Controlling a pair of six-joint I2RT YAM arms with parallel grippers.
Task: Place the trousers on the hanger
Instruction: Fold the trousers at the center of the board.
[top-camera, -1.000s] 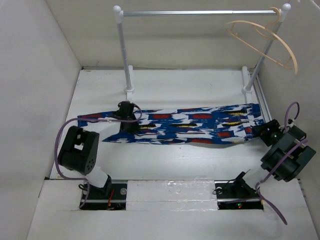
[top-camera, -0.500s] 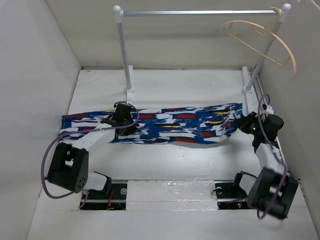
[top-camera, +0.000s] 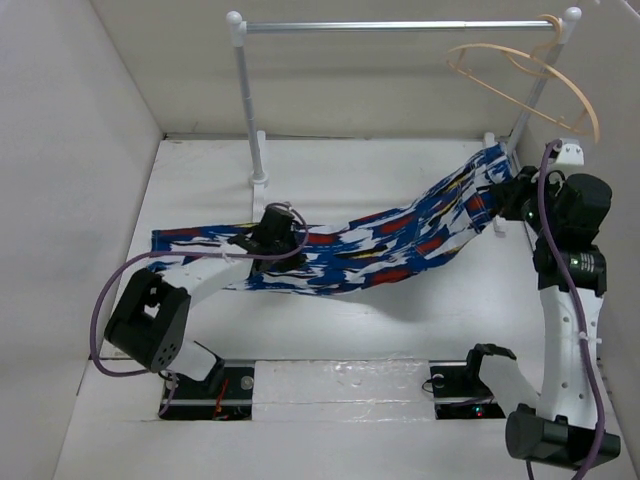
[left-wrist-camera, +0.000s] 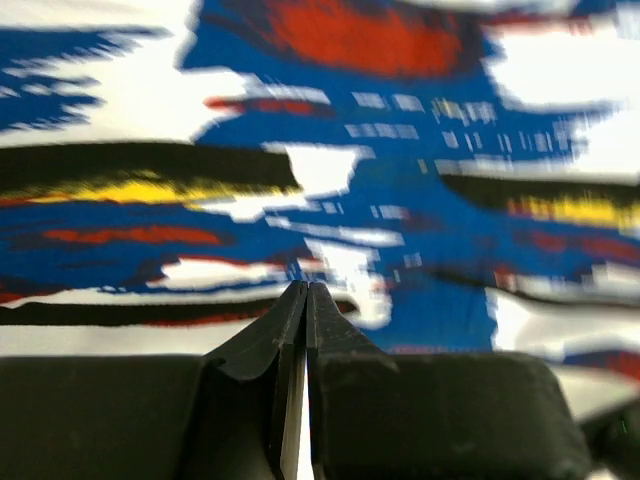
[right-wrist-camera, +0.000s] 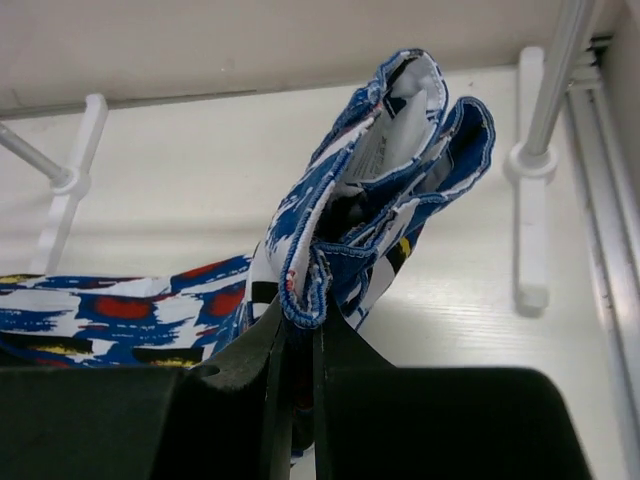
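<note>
The trousers (top-camera: 380, 250), in a blue, white and red print, stretch across the table from the left and rise off it at their right end. My right gripper (top-camera: 505, 195) is shut on that bunched end (right-wrist-camera: 400, 150), with the hem pinched between the jaws (right-wrist-camera: 298, 320), near the right post. My left gripper (top-camera: 272, 235) is shut and hovers just above the left part of the fabric. Its closed tips (left-wrist-camera: 306, 288) point at the print (left-wrist-camera: 400, 150), and nothing shows between them. The tan hanger (top-camera: 545, 85) hangs from the rail's right end, above the right gripper.
A silver rail (top-camera: 400, 26) on two white posts (top-camera: 245, 100) spans the back of the table. The right post's foot (right-wrist-camera: 528, 160) is close beside the lifted fabric. White walls enclose the table on both sides and at the back.
The right gripper closed on the trousers' right end and lifted it up and back toward the right post. The left gripper moved right above the fabric, and the trousers shifted right.
</note>
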